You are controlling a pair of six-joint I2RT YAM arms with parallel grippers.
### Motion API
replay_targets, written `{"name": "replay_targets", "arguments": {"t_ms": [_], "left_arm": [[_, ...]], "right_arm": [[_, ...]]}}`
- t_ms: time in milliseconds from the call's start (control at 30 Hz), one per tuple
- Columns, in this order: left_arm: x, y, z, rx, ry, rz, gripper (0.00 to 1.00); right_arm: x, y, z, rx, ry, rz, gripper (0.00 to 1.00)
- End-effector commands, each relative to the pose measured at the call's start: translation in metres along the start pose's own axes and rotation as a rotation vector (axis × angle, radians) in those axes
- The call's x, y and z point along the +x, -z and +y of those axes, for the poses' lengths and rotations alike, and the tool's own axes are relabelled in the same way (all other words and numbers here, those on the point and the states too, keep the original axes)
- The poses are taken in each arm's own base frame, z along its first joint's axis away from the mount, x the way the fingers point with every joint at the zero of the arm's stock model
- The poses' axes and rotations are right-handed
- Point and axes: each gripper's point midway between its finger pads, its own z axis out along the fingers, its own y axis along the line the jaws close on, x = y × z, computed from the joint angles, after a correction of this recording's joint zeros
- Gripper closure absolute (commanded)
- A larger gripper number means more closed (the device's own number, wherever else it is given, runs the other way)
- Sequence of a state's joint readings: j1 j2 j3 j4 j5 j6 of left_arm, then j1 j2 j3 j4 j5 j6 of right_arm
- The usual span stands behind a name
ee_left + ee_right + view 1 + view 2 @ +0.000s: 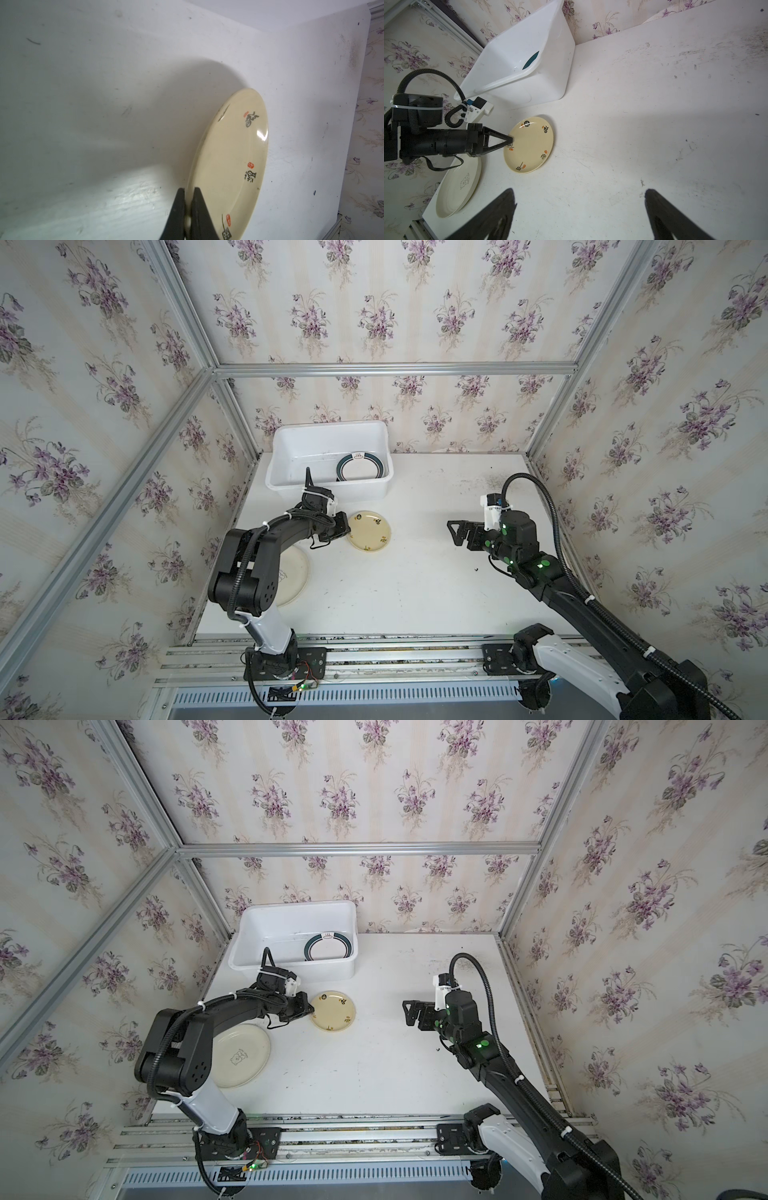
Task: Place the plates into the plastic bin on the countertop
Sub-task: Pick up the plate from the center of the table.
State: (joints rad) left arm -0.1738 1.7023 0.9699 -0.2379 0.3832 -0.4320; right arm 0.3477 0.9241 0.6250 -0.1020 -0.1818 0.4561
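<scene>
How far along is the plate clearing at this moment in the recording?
Done: one green-rimmed plate lies in the plastic bin. In hand: the left gripper is shut on the rim of the small cream plate on the countertop. Left: that plate and the large cream plate, both outside the bin. The right gripper is open and empty.

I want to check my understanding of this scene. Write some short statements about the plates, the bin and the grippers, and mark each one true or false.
1. The left gripper is shut on the rim of the small cream plate. True.
2. The bin is empty. False: a green-rimmed plate lies in it.
3. The right gripper holds a plate. False: it is open and holds nothing.
4. A large plate with a bear drawing lies on the countertop. True.
</scene>
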Motion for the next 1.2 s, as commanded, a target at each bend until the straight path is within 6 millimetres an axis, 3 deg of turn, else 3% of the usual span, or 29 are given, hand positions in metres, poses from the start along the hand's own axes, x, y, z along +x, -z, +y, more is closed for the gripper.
{"name": "replay_targets", "arguments": {"t_ms": [0, 400, 833, 967, 1167], "left_arm": [[0.001, 0.01, -0.019, 0.048, -0.034, -0.007, 1.0], [-0.021, 0.067, -0.087, 0.163, -0.155, -0.159, 1.0], [-0.054, 0.109, -0.135, 0.26, -0.246, -0.238, 1.0], [-0.078, 0.122, -0.144, 0.254, -0.241, -0.295, 1.0], [-0.133, 0.134, -0.147, 0.241, -0.213, -0.385, 1.0]], "right_arm": [[-0.014, 0.002, 0.025, -0.126, 0.026, -0.042, 0.01], [-0.013, 0.004, 0.036, -0.187, 0.041, -0.035, 0.0], [-0.006, 0.007, 0.03, -0.169, 0.052, -0.041, 0.01], [-0.009, 0.006, 0.029, -0.164, 0.054, -0.053, 0.01], [-0.014, 0.0, 0.032, -0.173, 0.056, -0.049, 0.01]]}}
